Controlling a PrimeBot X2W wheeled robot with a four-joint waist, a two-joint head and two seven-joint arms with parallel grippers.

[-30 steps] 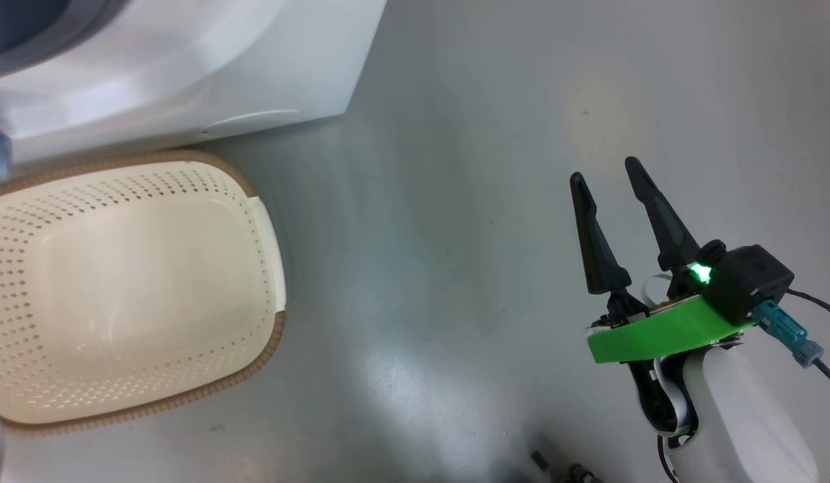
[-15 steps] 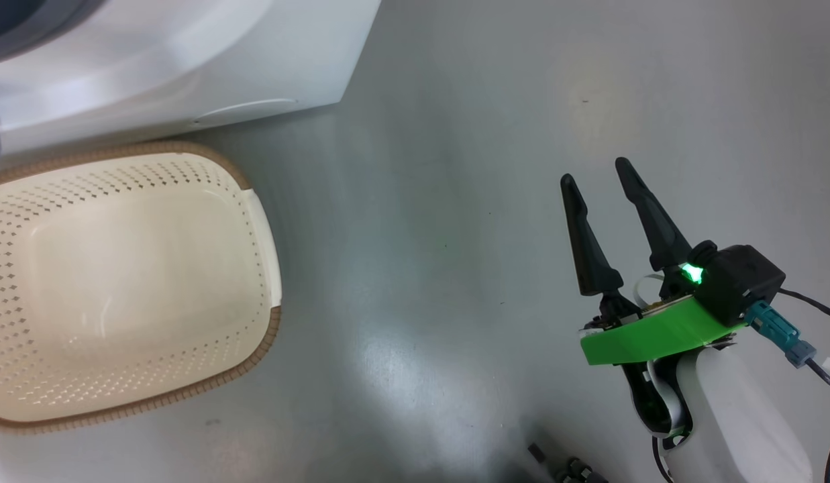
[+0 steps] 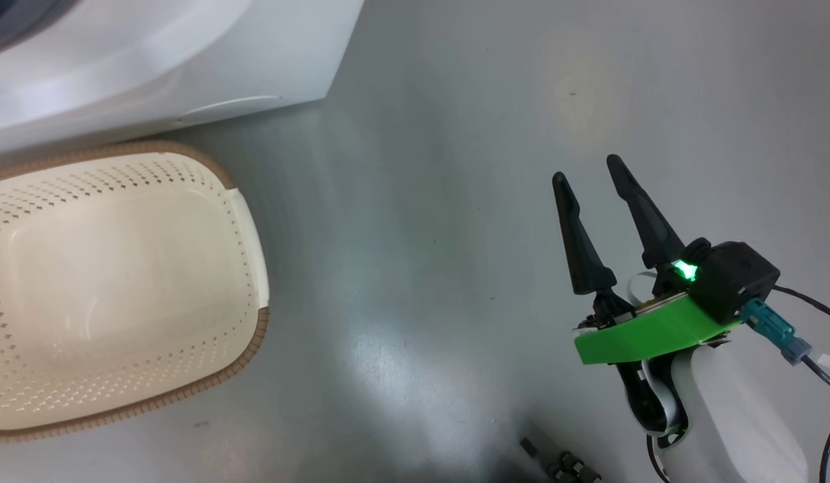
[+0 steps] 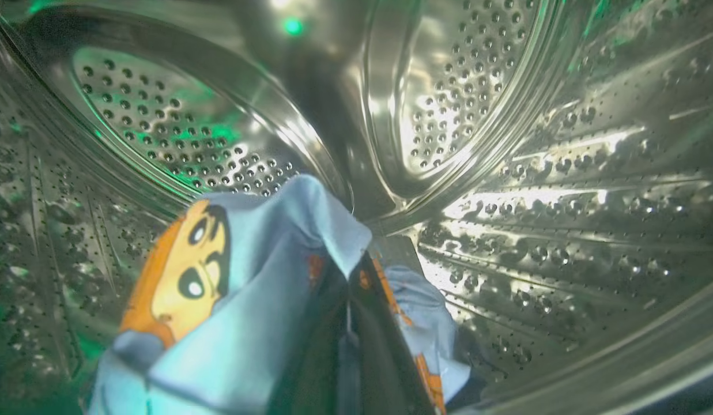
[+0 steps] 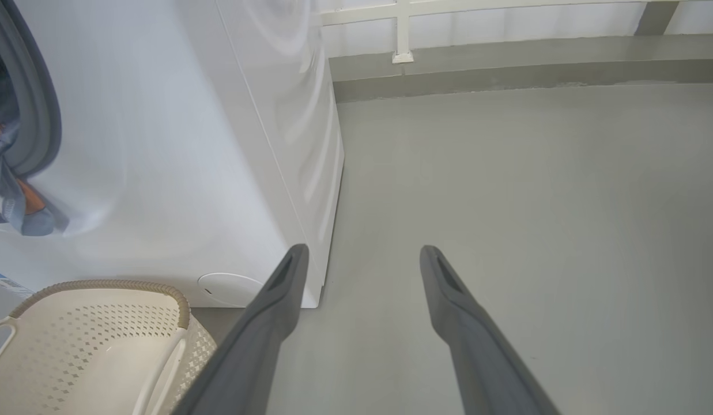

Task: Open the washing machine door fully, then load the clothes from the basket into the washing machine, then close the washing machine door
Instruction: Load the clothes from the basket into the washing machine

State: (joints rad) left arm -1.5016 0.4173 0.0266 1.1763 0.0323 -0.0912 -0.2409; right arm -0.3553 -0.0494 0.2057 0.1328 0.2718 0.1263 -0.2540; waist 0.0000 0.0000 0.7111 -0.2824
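Deep inside the washing machine (image 4: 564, 190) drum, holds the clothes (image 4: 246, 323) in left gripper (image 4: 350, 300), fingers pinched together on blue cartoon-print fabric. Off the washing machine's front corner, poises right gripper (image 3: 586, 171) over grey floor (image 3: 421, 235), fingers spread wide and empty. Notes the basket (image 3: 250, 268) upright on that floor, just before the washing machine's front panel.

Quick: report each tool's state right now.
Left tool: shut on the clothes, inside the drum.
Right tool: open, empty, above the floor.
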